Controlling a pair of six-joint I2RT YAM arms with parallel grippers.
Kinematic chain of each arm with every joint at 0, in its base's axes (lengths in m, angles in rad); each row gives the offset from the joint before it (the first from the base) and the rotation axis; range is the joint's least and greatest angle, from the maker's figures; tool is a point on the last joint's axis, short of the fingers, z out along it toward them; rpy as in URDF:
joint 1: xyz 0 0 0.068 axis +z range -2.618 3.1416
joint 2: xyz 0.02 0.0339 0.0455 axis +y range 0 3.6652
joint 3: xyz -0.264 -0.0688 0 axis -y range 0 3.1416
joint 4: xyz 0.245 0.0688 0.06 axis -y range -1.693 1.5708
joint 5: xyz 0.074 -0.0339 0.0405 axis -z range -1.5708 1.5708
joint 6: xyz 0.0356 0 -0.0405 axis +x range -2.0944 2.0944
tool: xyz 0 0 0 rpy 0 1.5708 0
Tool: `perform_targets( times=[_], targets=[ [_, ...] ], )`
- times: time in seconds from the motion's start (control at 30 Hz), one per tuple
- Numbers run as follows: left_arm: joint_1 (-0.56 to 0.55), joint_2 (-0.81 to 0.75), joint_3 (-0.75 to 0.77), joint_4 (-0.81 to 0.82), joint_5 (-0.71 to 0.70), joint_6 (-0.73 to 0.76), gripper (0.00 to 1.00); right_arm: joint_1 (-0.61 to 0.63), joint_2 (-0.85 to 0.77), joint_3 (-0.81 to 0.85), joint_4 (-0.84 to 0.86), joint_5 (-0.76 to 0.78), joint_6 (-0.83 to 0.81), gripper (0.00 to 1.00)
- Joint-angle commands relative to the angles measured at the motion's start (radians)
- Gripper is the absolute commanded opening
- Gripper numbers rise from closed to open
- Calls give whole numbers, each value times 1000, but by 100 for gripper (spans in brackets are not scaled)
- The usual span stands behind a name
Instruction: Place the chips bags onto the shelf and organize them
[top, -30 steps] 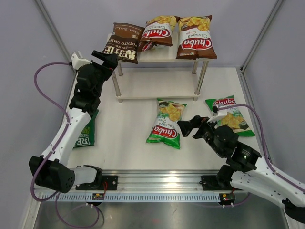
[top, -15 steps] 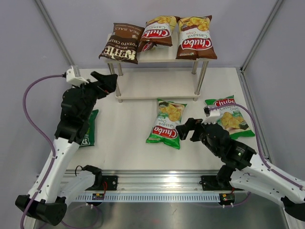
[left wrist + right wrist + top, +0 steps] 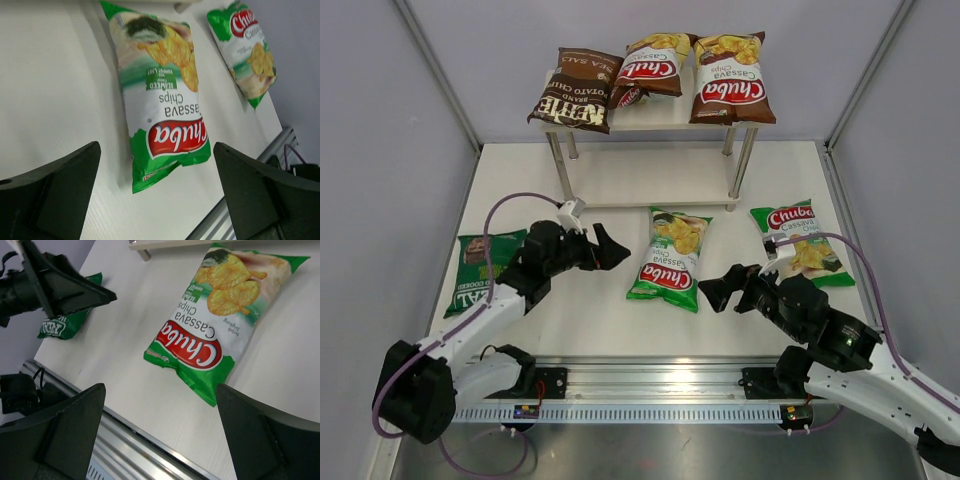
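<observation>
The shelf stands at the back. Its top board holds a dark brown Kettle bag and two brown Chuba bags. A green Chuba bag lies on the table in the middle, also in the left wrist view and the right wrist view. A second green Chuba bag lies at the right. The dark green REAL bag lies at the left. My left gripper is open, just left of the middle bag. My right gripper is open, just right of its near end.
The shelf's lower board is bare. A metal rail runs along the table's near edge. Grey walls close in the left and right sides.
My left arm has swung down from beside the shelf's left leg to low over the table, next to the middle green bag. The REAL bag is now uncovered. My right gripper shifted slightly.
</observation>
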Motion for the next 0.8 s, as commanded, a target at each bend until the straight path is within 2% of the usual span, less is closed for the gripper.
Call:
perform_targets(
  times=[0.0,0.07,0.27,0.43,0.5,0.53,0.6,0.77],
  targets=[
    [-20,85,-4,186,140,19,99,2,-10,-14,-2,-149,-26,100],
    [-23,133,13,190,141,24,99,2,-16,-20,-3,-175,-12,99],
    [-50,430,114,193,201,38,99,2,-42,-37,13,-240,-15,100],
    [-53,686,253,276,396,47,99,2,-42,-43,44,-297,-26,99],
    [-53,739,261,336,468,15,99,3,-42,-40,39,-315,-33,99],
    [-53,772,255,412,486,-19,99,2,-43,-37,36,-323,-35,100],
    [-58,800,249,454,500,-42,99,2,-48,-38,27,-329,-36,99],
    [-83,892,292,401,451,-39,89,2,-76,-55,33,-321,-29,99]
  ],
)
